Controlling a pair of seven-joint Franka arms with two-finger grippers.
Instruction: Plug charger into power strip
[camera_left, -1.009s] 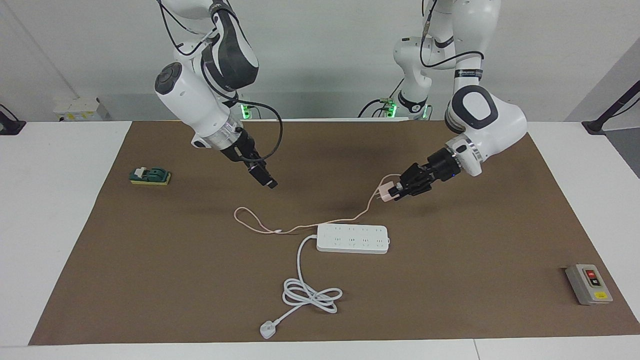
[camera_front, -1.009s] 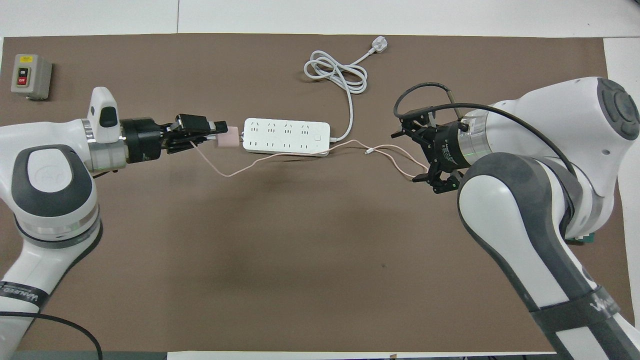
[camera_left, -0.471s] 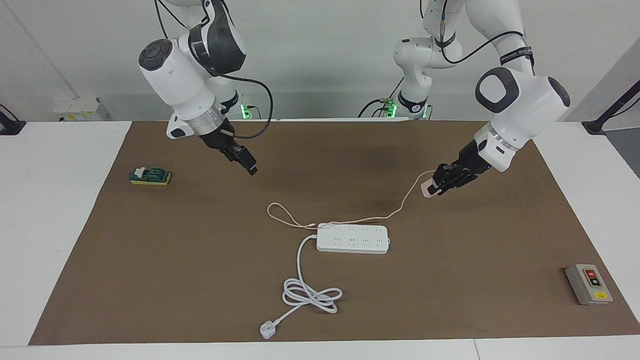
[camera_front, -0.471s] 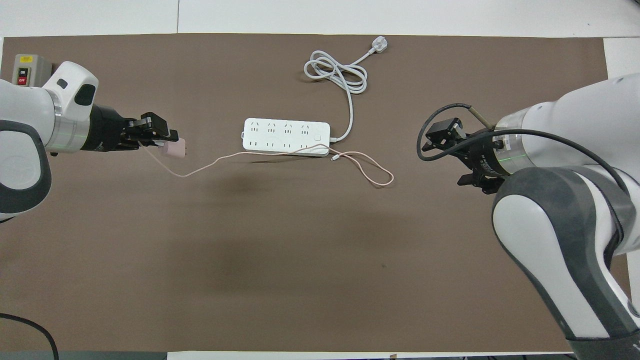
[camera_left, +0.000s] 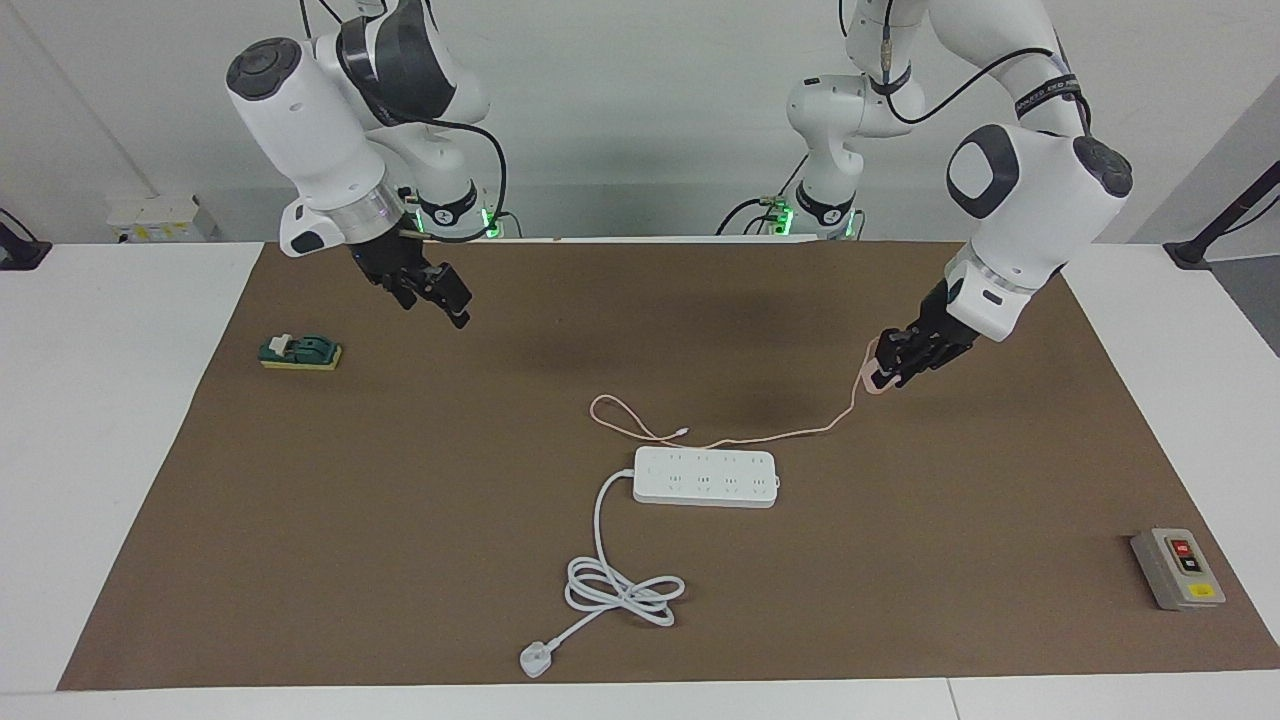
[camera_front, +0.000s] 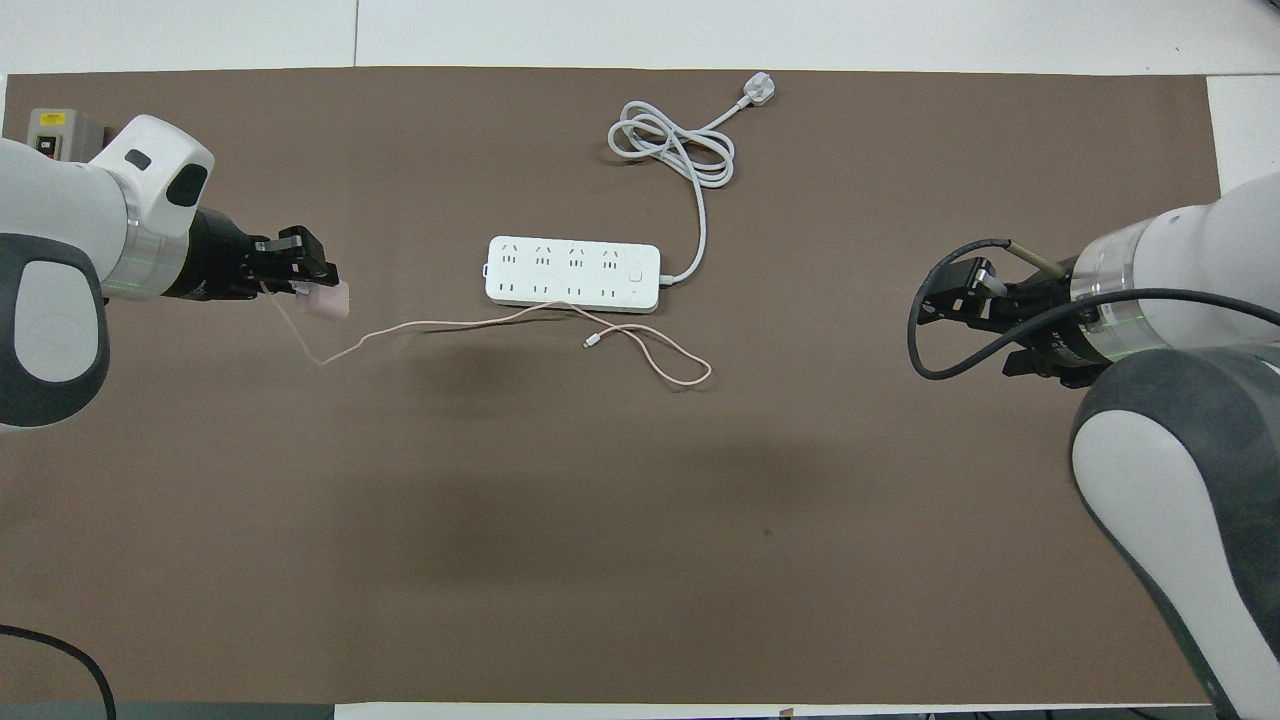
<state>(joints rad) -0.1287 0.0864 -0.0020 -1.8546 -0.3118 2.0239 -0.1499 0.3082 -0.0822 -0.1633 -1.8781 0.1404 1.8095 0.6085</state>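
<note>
Facing view: left gripper (camera_left: 884, 376) clamped on charger (camera_left: 874, 367), raised over mat toward left arm's end, well apart from power strip (camera_left: 706, 477); pink cable (camera_left: 760, 437) trails to mat just beside strip. Right gripper (camera_left: 452, 301) spread wide, empty.

Overhead view: charger (camera_front: 328, 299) in left gripper (camera_front: 318, 285); power strip (camera_front: 573, 273) mid-mat; right gripper (camera_front: 945, 295) over mat at right arm's end.

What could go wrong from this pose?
1. Left gripper holds the charger in the air well away from the power strip; a tilted approach may miss the socket.
2. Its cable trails beside the strip and could snag it.
3. Right gripper is up, open, so nothing steadies the strip.
</note>
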